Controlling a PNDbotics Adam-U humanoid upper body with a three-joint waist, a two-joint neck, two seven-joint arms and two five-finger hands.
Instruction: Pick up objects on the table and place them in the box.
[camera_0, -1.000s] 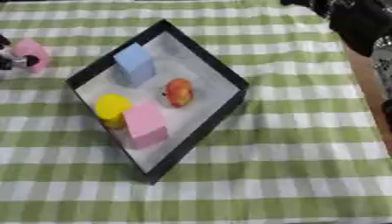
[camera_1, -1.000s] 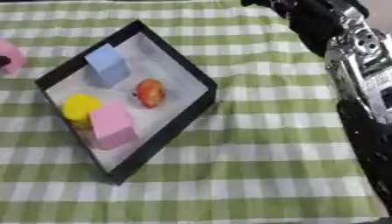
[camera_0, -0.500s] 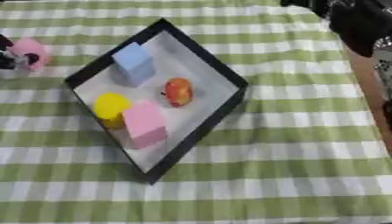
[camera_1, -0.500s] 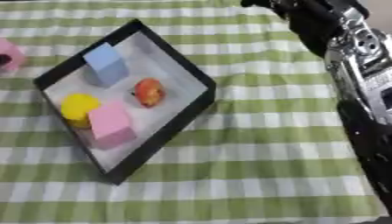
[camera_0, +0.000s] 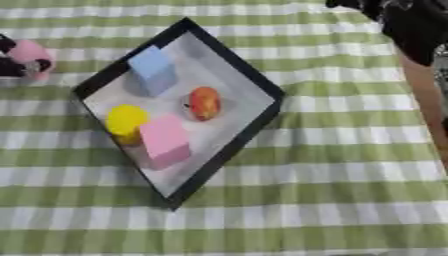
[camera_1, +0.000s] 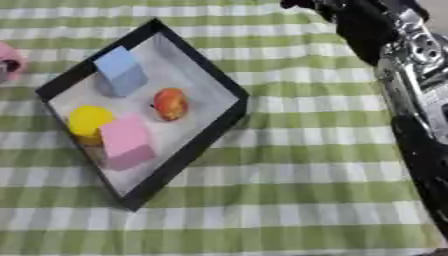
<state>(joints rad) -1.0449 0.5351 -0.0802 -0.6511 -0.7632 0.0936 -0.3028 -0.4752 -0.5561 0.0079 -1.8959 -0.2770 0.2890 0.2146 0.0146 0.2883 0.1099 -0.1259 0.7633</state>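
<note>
Box: your black-rimmed box (camera_0: 254, 75) sits left of centre, turned like a diamond on the green-checked surface (camera_0: 350, 165).
Contents: a blue block (camera_0: 153, 70) lies at the top, a red-orange fruit (camera_0: 205, 103) in the middle, a yellow piece (camera_0: 126, 121) and a pink block (camera_0: 164, 140) touching at lower left.
Left hand: at the left edge your left hand (camera_0: 12, 66) has dark fingers curled round a pink object (camera_0: 31, 56), outside the box.
Right hand: your right arm (camera_1: 411, 60) enters at upper right; whether its fingers are apart or together, you cannot tell.
</note>
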